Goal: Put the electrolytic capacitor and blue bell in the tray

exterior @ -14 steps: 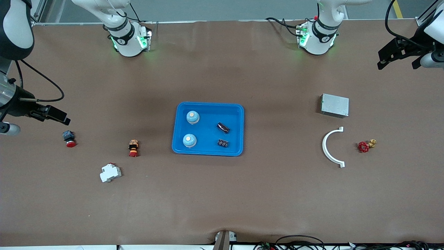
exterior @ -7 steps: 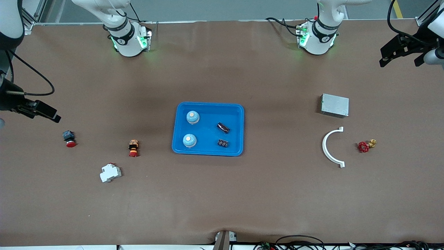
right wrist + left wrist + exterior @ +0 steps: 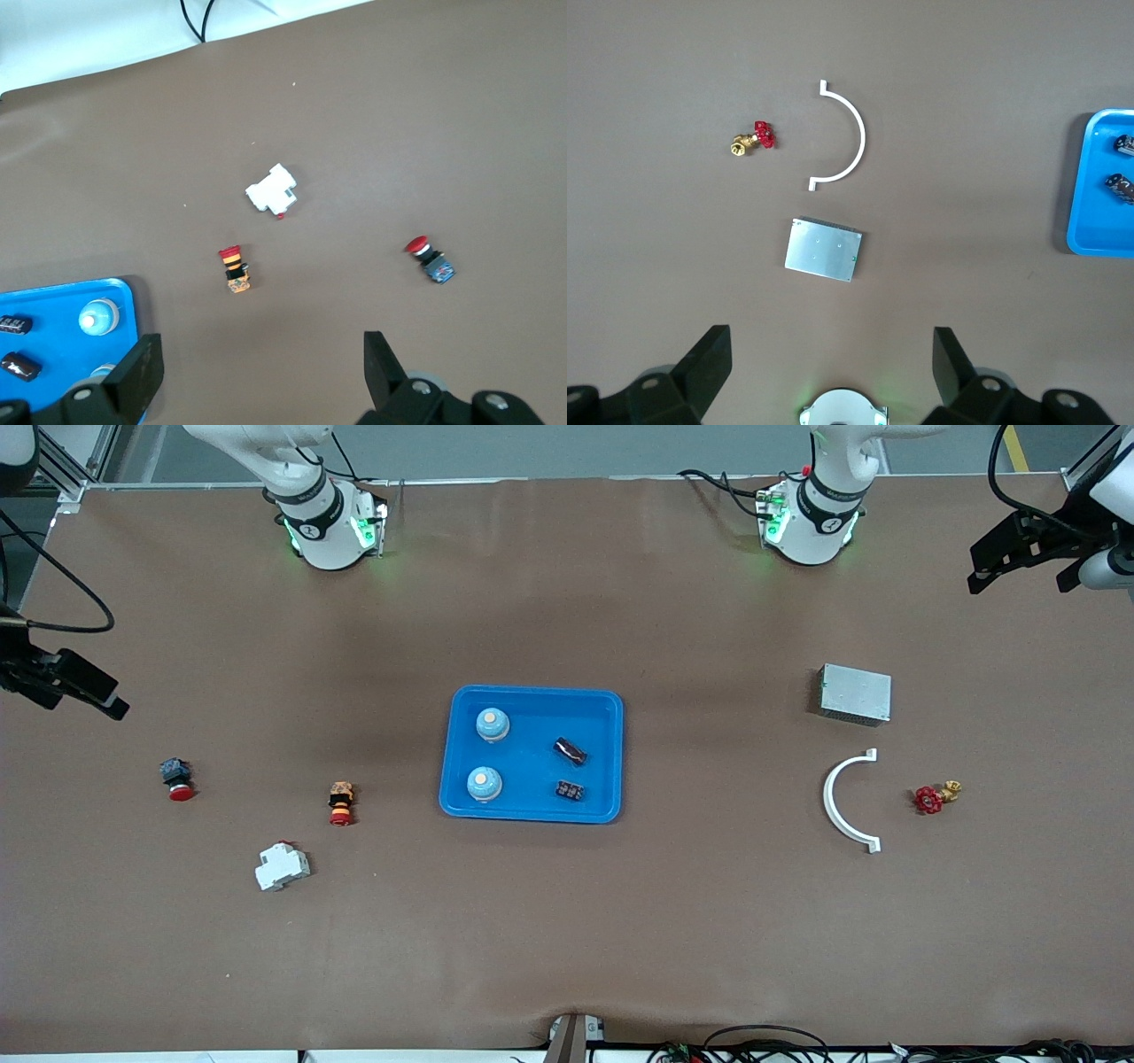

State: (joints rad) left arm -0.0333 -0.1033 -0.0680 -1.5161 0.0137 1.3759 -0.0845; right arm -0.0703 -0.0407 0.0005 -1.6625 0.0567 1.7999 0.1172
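Observation:
The bright blue tray [image 3: 532, 691] lies mid-table. In it are two blue bells [image 3: 492, 724] [image 3: 484, 783] and two dark electrolytic capacitors [image 3: 570, 751] [image 3: 570, 790]. The tray's edge shows in the left wrist view [image 3: 1085, 243] with both capacitors [image 3: 1123, 142], and in the right wrist view [image 3: 53, 297] with a bell [image 3: 97, 316]. My left gripper [image 3: 1019, 558] is open and empty, high over the table's left-arm end; its own view shows it [image 3: 833, 367] spread. My right gripper [image 3: 75, 686] is open and empty, high over the right-arm end; its own view shows it [image 3: 261, 376] spread.
A grey metal box [image 3: 855, 693], a white curved bracket [image 3: 842, 802] and a red-handled brass valve [image 3: 935, 795] lie toward the left arm's end. A red push button [image 3: 176, 778], an orange-red switch [image 3: 341, 802] and a white breaker [image 3: 282, 865] lie toward the right arm's end.
My right gripper has risen and drawn back toward the table's right-arm edge. My left gripper has shifted slightly up and away. The parts in the tray have not moved.

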